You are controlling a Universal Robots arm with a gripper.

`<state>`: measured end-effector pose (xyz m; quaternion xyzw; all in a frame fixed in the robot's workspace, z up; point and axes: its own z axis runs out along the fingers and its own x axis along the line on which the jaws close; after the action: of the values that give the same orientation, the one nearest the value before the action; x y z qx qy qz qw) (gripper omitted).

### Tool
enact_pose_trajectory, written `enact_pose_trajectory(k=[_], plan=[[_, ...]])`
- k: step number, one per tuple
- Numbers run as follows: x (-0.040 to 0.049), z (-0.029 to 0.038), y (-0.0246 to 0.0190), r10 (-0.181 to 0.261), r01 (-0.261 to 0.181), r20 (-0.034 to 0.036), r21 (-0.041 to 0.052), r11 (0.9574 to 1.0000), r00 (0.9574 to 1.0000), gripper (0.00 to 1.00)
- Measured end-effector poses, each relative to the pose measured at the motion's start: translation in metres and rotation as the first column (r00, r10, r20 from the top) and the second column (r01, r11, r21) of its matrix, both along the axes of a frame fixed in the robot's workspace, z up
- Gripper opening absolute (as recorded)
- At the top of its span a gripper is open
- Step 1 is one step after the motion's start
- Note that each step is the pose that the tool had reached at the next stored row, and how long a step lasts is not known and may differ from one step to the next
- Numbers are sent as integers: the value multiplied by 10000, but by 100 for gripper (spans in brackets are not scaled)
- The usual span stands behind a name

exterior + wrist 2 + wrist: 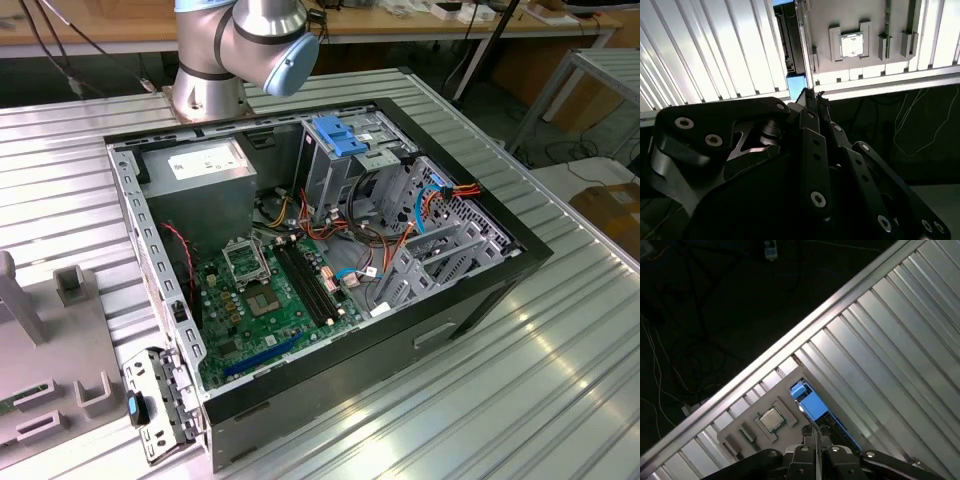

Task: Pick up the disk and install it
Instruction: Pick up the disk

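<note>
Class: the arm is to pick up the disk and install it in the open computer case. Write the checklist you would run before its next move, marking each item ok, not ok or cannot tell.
1. Is the gripper close to the disk? Ok, seen in the first wrist view.
2. Jaws open for a grasp: not ok, they stand shut.
3. Disk gripped: not ok, nothing sits between the jaws.
4. The computer case open: ok.
5. Slot free in the drive cage under the blue bracket: cannot tell.
</note>
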<state>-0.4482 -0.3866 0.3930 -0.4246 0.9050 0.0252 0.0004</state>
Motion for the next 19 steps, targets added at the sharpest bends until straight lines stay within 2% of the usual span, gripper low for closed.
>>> enact_pose_trajectory(k=[2, 3, 4, 5, 6, 7, 8, 9, 11, 13, 14, 15, 16, 17, 18, 19], plan=[[0, -2, 0, 373, -373, 1, 1, 9993, 9993, 18], [0, -3, 0, 540, -540, 1, 1, 9985, 9985, 24], [0, -6, 0, 927, -927, 2, 1, 9957, 9957, 31], [0, -10, 0, 1252, -1252, 1, 1, 9921, 9921, 31], [0, -20, 0, 1786, -1786, 1, 1, 9839, 9839, 32], [1, -32, 0, 2399, -2399, -1, 0, 9708, 9708, 38], [0, -43, 0, 2892, -2892, -1, 0, 9573, 9573, 40], [0, -58, 0, 3287, -3287, -1, 0, 9444, 9444, 45], [0, -99, 0, 4168, -4168, 2, 0, 9090, 9090, 45], [0, -131, 0, 4672, -4672, 10, -7, 8842, 8842, 47], [0, -144, 0, 4833, -4833, 15, -10, 8754, 8754, 47], [0, -151, 1, 4903, -4903, 21, -14, 8715, 8715, 53], [0, -162, 4, 4981, -4980, 35, -24, 8671, 8671, 53], [0, -189, 6, 5156, -5155, 58, -38, 8569, 8568, 53], [-4, -217, 11, 5262, -5262, 62, -41, 8503, 8503, 53], [-11, -266, 18, 5405, -5405, 74, -49, 8413, 8413, 53]])
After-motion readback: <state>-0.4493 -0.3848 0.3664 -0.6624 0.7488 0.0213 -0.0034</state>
